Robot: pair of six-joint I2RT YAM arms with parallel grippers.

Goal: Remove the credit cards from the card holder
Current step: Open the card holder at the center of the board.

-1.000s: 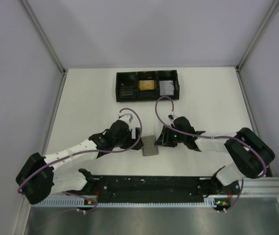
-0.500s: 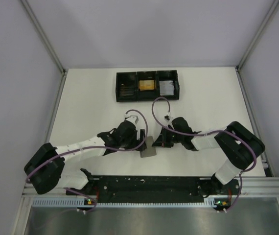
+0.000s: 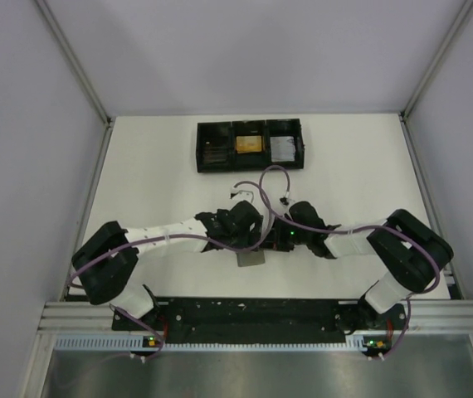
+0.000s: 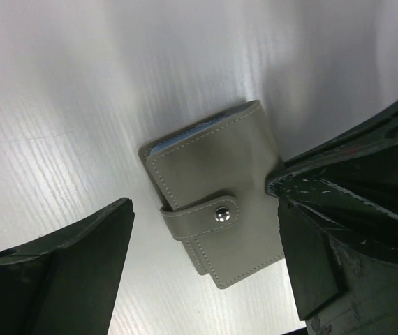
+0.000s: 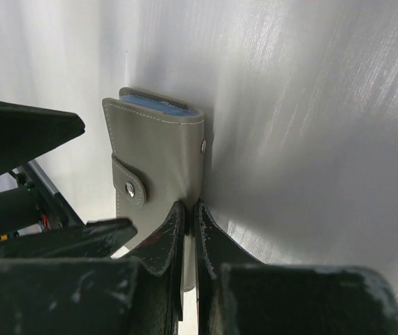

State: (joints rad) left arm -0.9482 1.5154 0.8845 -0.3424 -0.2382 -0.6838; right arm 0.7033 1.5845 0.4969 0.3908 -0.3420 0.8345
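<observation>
The card holder (image 4: pixel 213 181) lies snapped shut on the bench (image 4: pixel 80 105), the left tool (image 4: pixel 204 206) wide open around it and holding nothing, the right tool (image 5: pixel 188 209) squeezed shut with its tips at the holder's edge, maybe to stop it sliding.

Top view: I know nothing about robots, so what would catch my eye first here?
In the middle of the table lies a small grey card holder, snapped closed. The left gripper stands open on either side of it, while the right gripper is shut at its edge. A black three-compartment tray sits at the far side.
</observation>
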